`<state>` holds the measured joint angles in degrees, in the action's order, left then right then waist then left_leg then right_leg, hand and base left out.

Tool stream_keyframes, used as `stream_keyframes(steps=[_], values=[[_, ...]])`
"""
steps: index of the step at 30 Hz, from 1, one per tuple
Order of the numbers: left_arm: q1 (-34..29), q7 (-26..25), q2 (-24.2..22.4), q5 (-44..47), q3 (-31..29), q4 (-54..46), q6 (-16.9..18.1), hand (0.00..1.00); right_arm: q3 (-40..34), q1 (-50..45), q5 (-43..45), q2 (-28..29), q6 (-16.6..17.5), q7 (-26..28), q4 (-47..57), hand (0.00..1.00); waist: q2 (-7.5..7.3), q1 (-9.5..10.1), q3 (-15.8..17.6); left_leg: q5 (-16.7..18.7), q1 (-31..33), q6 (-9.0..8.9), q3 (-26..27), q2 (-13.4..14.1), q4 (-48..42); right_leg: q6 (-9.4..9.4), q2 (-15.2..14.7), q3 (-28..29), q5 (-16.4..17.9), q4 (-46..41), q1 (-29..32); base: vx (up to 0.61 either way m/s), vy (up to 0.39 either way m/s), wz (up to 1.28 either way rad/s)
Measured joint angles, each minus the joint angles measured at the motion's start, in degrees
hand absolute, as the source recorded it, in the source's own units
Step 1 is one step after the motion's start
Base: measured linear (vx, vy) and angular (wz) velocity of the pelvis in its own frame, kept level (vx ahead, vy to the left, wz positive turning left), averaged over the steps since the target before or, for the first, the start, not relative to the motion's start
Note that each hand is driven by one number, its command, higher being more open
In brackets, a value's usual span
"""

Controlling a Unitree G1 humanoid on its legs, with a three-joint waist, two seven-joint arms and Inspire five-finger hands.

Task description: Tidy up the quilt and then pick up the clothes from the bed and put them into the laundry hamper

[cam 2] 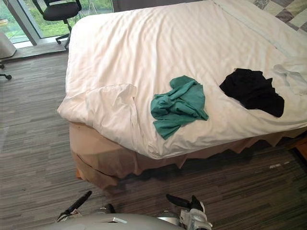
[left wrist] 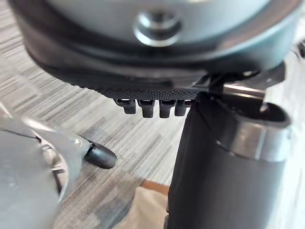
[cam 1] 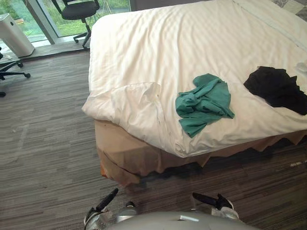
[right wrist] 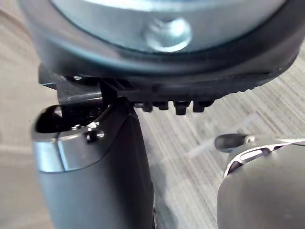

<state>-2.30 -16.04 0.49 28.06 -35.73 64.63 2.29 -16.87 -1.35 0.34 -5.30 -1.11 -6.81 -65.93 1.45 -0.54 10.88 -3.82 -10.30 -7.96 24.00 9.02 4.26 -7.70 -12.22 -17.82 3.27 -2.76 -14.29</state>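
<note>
Daylight comes in through the window (cam 1: 108, 5) at the far left. The quilt (cam 1: 192, 43) is bright and evenly lit, near clipping toward the top, and its folds cast only soft shadows. The black garment (cam 1: 278, 88) reads as a flat dark patch. Deep shadow lies under the quilt's overhang, across the bed skirt (cam 1: 129, 160) and the floor (cam 1: 43, 158). In the wrist views the left hand (left wrist: 143, 90) and right hand (right wrist: 190, 95) are almost black, with specular glare on the metal above them.

A wide bed with a tan fabric skirt (cam 1: 124, 158) stands on grey striped carpet floor (cam 1: 43, 143). A white striped quilt (cam 1: 192, 43) covers it, rumpled at the near left corner. On the quilt lie a crumpled green garment (cam 1: 204, 103) and, well apart, a bunched black garment (cam 1: 277, 88).
</note>
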Motion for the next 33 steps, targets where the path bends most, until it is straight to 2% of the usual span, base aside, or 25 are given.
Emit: stream_keyframes(steps=[4,7,10,13,14,18,19,24,27,30,33], values=[[1.8,-6.4,1.3,15.4,-11.6,-2.0,3.0,1.00,0.3,0.0,-2.1,-0.3,-0.9,-1.0,-0.8,1.00,-0.15,0.42,-0.2,-0.4,-0.1,-0.22,-0.4,0.3,0.6,0.03,0.4,-0.6,0.0,0.0,0.0,-0.02,-0.030,0.02],[3.7,-11.4,5.3,22.0,-17.6,-6.8,6.0,1.00,2.6,-0.2,-2.3,-0.8,-1.0,-1.1,-1.4,1.00,-0.66,0.59,-0.5,-1.0,0.9,-0.02,-1.0,-0.1,0.9,0.93,0.1,-0.8,0.8,0.0,0.6,-0.08,-0.010,0.06],[5.9,-15.3,11.1,22.6,-19.3,-15.9,10.6,1.00,5.3,-0.7,-2.2,-0.5,-1.0,-1.3,-1.5,1.00,-2.09,1.99,-0.8,-2.2,2.5,-0.03,-2.5,-0.8,1.0,-0.18,-0.5,-1.7,3.5,-0.2,1.3,-0.10,-0.047,0.18],[6.6,-17.5,12.6,20.2,-18.8,-24.1,13.5,1.00,6.0,-1.7,-2.0,-0.7,-0.7,-1.6,-1.4,1.00,-1.87,2.03,-1.4,-2.8,3.4,-0.04,-4.4,-0.7,1.0,0.47,-0.3,-3.3,4.4,-0.8,1.3,-0.08,-0.045,0.36],[6.7,-18.7,13.0,17.5,-18.0,-28.9,14.6,1.00,6.2,-2.2,-2.0,-0.8,-0.5,-1.7,-1.3,1.00,-1.81,2.03,-1.7,-2.8,4.0,-0.04,-5.3,-0.7,1.0,0.55,-0.2,-4.0,4.5,-0.8,1.3,-0.05,-0.014,0.22],[6.7,-20.2,14.4,9.5,-14.4,-37.6,15.2,1.00,6.1,-3.0,-1.8,-0.6,0.1,-1.5,-1.3,1.00,-2.06,3.27,-2.2,-2.8,4.4,-0.07,-5.7,-0.7,1.0,0.62,-0.1,-4.2,4.5,-0.6,1.3,-0.01,-0.008,0.09],[6.7,-20.2,14.8,7.1,-13.2,-39.8,14.9,1.00,6.1,-3.5,-1.7,-0.5,0.3,-1.3,-1.1,1.00,-2.33,3.53,-2.4,-2.8,4.7,-0.09,-5.9,-0.7,1.0,0.63,-0.1,-4.4,4.5,-0.4,1.3,0.02,-0.013,0.13],[7.2,-18.3,23.3,-8.6,-3.3,-47.8,11.0,1.00,3.9,-4.3,-1.2,0.7,0.4,0.5,-0.6,1.00,-3.77,3.65,-3.5,-2.8,5.1,-0.28,-6.4,-0.8,1.0,0.73,0.2,-4.5,4.2,-0.1,1.1,0.06,-0.024,0.06],[8.9,-14.4,27.8,-18.3,2.8,-50.5,9.7,1.00,2.7,-4.1,-1.0,0.7,0.6,1.9,-0.5,1.00,-3.42,3.55,-3.7,-2.8,4.9,-0.32,-5.8,-0.8,1.0,1.03,0.3,-3.4,4.1,-0.1,1.3,0.06,-0.011,-0.08],[8.9,-11.8,28.1,-24.5,6.2,-54.2,9.6,1.00,0.9,-4.1,0.3,0.6,0.7,2.8,-0.2,1.00,-2.97,3.03,-4.0,-2.8,4.1,-0.33,-4.2,-0.6,1.0,1.06,0.3,-2.0,4.1,0.0,1.5,0.02,-0.016,-0.24],[9.0,-10.0,27.2,-28.4,10.1,-56.0,8.7,1.00,-0.8,-4.2,0.6,0.3,0.7,3.6,-0.3,1.00,-1.72,1.91,-4.5,-2.8,3.9,-0.34,-3.0,-0.3,1.0,1.05,0.4,-0.6,4.1,0.0,2.1,0.00,-0.025,-0.23]])
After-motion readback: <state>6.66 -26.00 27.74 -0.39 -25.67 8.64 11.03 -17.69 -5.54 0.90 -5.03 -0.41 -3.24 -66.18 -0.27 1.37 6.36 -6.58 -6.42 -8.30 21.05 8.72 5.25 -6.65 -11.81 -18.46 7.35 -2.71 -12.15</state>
